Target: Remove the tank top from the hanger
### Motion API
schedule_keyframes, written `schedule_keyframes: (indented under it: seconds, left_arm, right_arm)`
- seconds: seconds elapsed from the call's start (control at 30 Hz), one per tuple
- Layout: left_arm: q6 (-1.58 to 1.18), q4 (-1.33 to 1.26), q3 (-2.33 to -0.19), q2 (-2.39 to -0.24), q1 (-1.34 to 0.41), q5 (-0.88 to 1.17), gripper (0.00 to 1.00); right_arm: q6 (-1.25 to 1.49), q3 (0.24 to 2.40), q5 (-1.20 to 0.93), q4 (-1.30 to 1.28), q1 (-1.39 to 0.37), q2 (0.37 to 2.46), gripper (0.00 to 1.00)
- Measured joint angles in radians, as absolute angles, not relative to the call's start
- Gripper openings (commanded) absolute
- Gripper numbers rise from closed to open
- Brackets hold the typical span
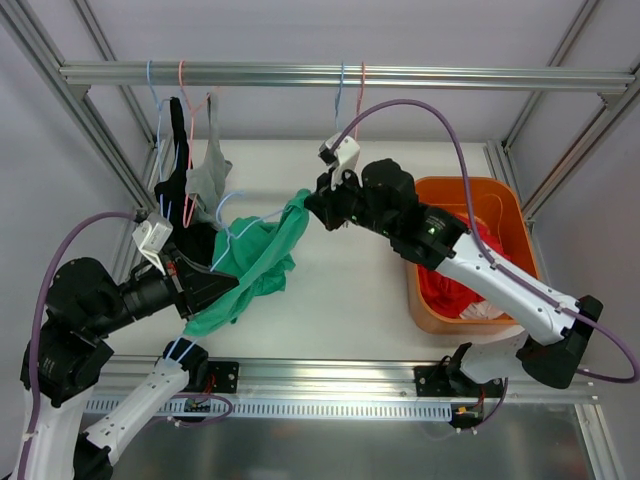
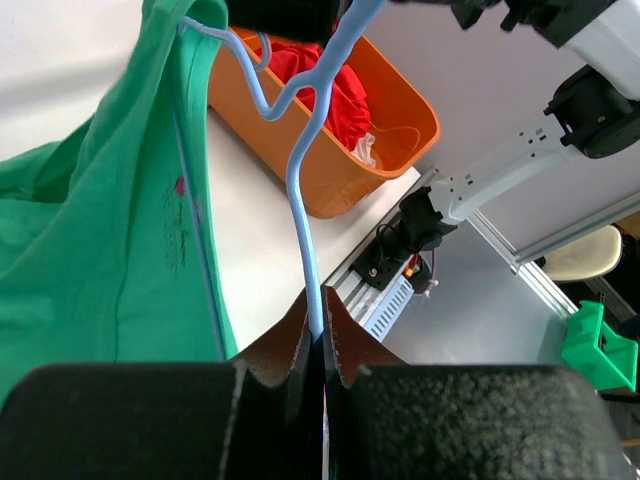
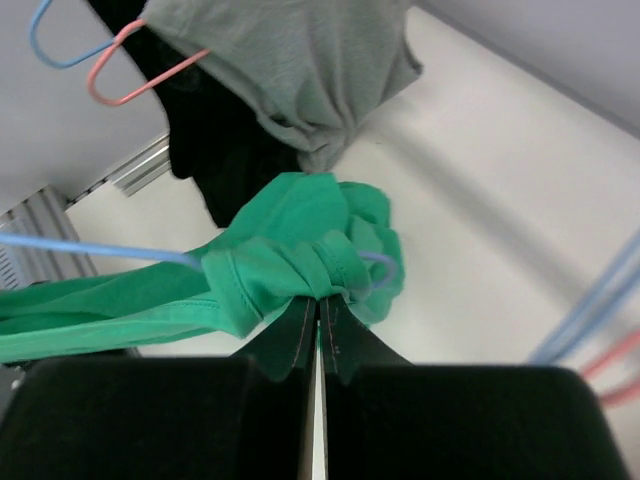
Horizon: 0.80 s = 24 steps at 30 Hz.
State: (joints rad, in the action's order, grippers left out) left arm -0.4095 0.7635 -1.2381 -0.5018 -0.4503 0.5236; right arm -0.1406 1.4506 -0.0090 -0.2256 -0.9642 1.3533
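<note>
Nearest the lens, at the bottom left, the left gripper (image 2: 318,335) is clenched on a pale blue hanger (image 2: 304,200), with the wire nipped between its dark pads. Behind it and a little to the right, a black garment (image 1: 180,150) and a grey garment (image 1: 208,175) hang on blue and pink hangers from the metal rail (image 1: 340,75) across the back. The green tank top (image 1: 255,255) is on the blue hanger, stretched between the two arms over the white table (image 1: 350,310). Most of the cloth sags in folds beside the left gripper, and one shoulder is drawn up and to the right. Whether the drooping hem touches the table cannot be told. At that raised end the right gripper (image 3: 318,322) is closed tight, its fingertips pinching a bunched fold of the tank top's strap, with the hanger's curved blue end poking out of the fabric just beside them. Above it, two spare hangers (image 1: 350,95), one blue and one pink, dangle bare from the rail. Farthest right, an orange bin (image 1: 505,200) sits on the table under the right arm, with red cloth (image 1: 450,292) heaped inside
</note>
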Motion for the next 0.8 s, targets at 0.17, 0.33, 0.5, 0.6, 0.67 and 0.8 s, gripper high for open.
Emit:
schedule_keyframes:
  seconds: [0.17,0.33,0.5,0.6,0.67,0.8]
  left_arm:
    - [-0.408,0.789,-1.244,-0.484,-0.450,0.537,0.00]
    - [-0.408,0.813,-1.305,-0.479,-0.450,0.558,0.00]
    - [-0.401,0.816,-1.392,-0.484,-0.450,0.565,0.00]
    - [-0.395,0.759,-1.430,-0.495,-0.450,0.555,0.00]
    - [-0.393,0.658,-1.417,-0.496,-0.450,0.556,0.00]
    - [-0.398,0.247,-1.258,-0.500,-0.450,0.568,0.00]
  right_arm:
    - [-0.152,1.544,0.050,-0.290,-0.889,1.383,0.00]
    - [-0.163,1.592,0.061,-0.334,-0.847,1.426,0.00]
    - [-0.162,1.583,-0.032,-0.375,-0.847,1.431,0.00]
    - [-0.149,1.524,-0.120,-0.379,-0.848,1.380,0.00]
    - [-0.133,1.485,-0.175,-0.388,-0.848,1.327,0.00]
    - [-0.088,1.414,-0.295,-0.404,-0.855,1.162,0.00]
